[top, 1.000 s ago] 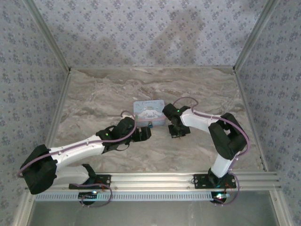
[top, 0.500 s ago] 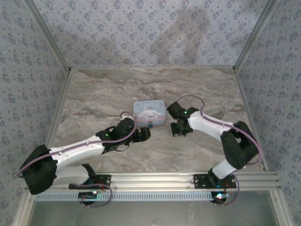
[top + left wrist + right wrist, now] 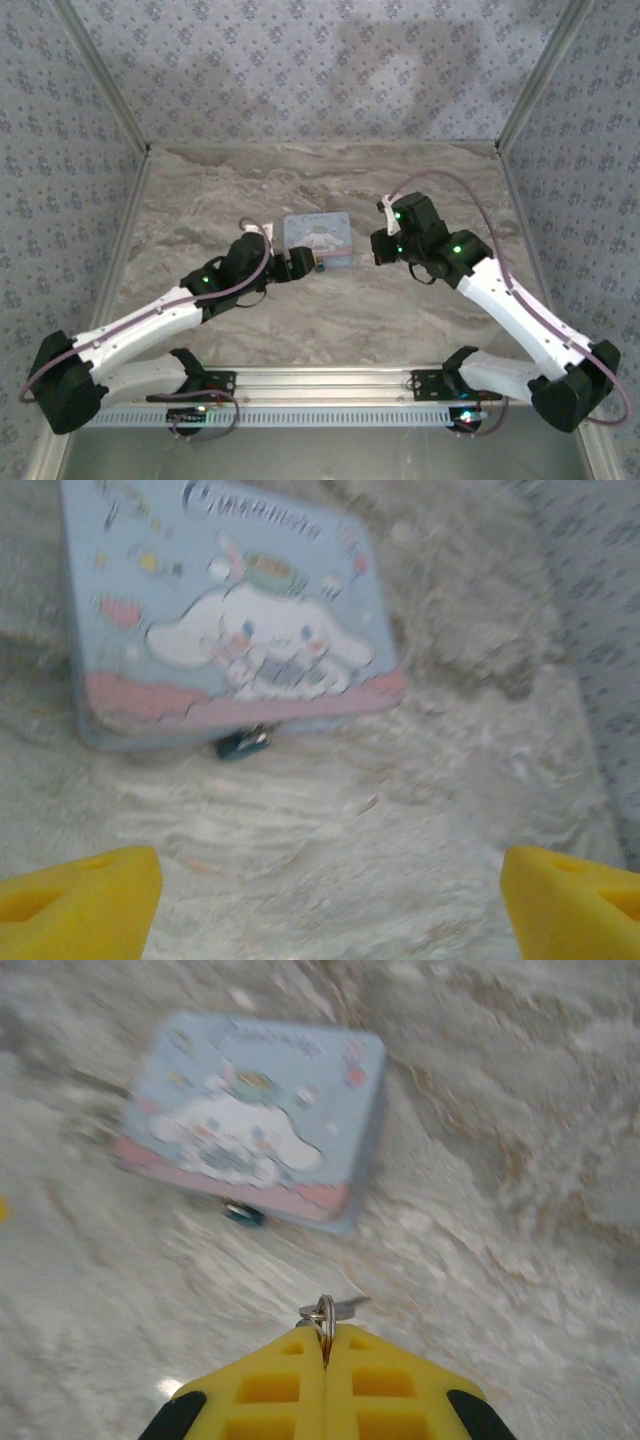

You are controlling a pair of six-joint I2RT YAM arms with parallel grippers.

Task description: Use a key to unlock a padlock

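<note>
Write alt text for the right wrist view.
The right gripper, shut, pinches the key's metal ring. Ahead on the marble table lies a pale blue cartoon tin, the tiny dark padlock at its near edge.

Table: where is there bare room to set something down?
Bare: the far strip of table between tin and back wall, plus both far corners. Crowded: the tin's near edge, with padlock, left hand and right hand close.
</note>
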